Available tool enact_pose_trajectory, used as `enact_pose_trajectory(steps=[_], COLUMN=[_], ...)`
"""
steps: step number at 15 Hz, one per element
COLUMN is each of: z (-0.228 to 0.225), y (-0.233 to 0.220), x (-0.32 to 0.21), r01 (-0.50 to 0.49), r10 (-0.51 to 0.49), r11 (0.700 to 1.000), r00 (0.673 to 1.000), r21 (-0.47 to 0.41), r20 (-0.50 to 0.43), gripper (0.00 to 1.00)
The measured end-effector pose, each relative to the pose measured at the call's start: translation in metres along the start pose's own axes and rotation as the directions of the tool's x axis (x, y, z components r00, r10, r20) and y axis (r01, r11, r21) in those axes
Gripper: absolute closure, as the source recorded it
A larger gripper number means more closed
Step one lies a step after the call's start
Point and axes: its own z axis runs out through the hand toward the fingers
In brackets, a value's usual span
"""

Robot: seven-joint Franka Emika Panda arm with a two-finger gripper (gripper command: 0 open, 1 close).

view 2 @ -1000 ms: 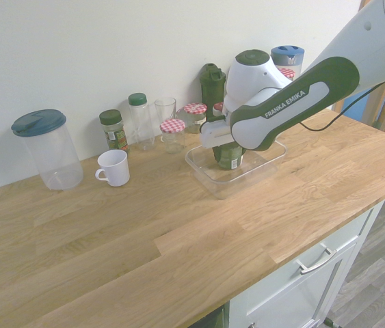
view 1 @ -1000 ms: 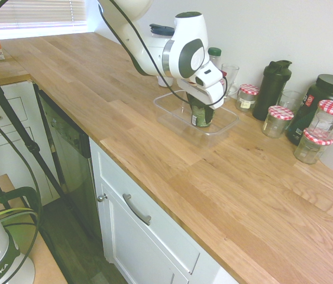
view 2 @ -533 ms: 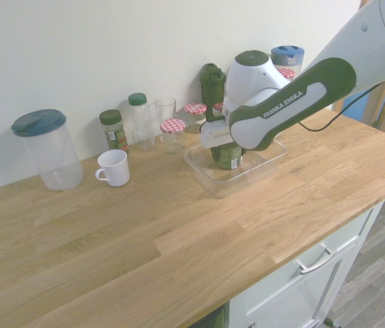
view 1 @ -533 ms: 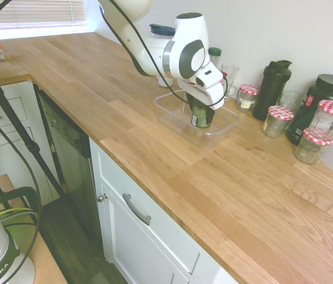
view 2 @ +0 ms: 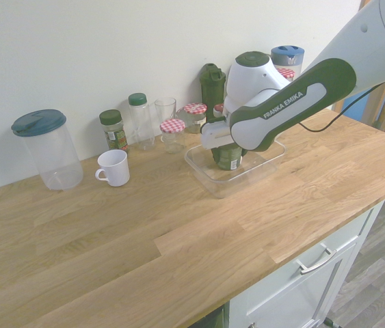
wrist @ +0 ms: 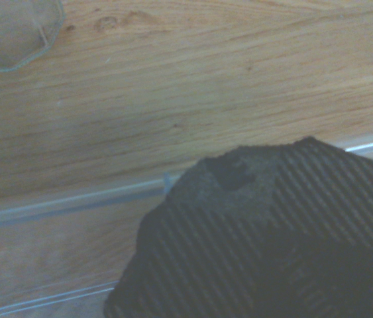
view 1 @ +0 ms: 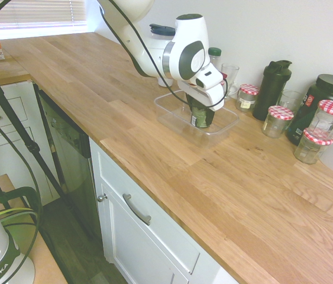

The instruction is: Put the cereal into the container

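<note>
The wooden surface [view 1: 95, 89] carries everything, running along a white wall. The white arm [view 2: 356, 55] reaches down over the clear tray [view 1: 167, 111], a shallow rectangular dish with rounded corners whose walls are faint against the wood. Inside the tray stands the cereal jar [view 1: 201, 115], upright; only its lower body with the green-and-white label shows, since its lid and shoulders are covered by the gripper [view 1: 204, 97]. In the second exterior view the jar [view 2: 229, 158] is again half hidden behind the arm's dark forearm, and the tray [view 2: 206, 174] shows mainly by its near rim. Whether the fingers are clamped on the jar or let go cannot be told, as they are hidden in both outside views.

In the wrist view a dark ribbed shape [wrist: 272, 238] fills the lower part, blurred and cut off by the edge, with the tray's rim [wrist: 67, 202] running past it.

Behind the tray, jars with red-checked lids [view 1: 277, 120] stand near the wall.
</note>
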Motion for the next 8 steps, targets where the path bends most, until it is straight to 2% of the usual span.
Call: enact_pose_trajectory(steps=[8], z=[-0.006], y=[0.017], x=[-0.013], r01=[0.01], r10=[-0.01], r11=[1.0], r00=[1.0], r21=[0.001], r20=[0.008], gripper=[0.0])
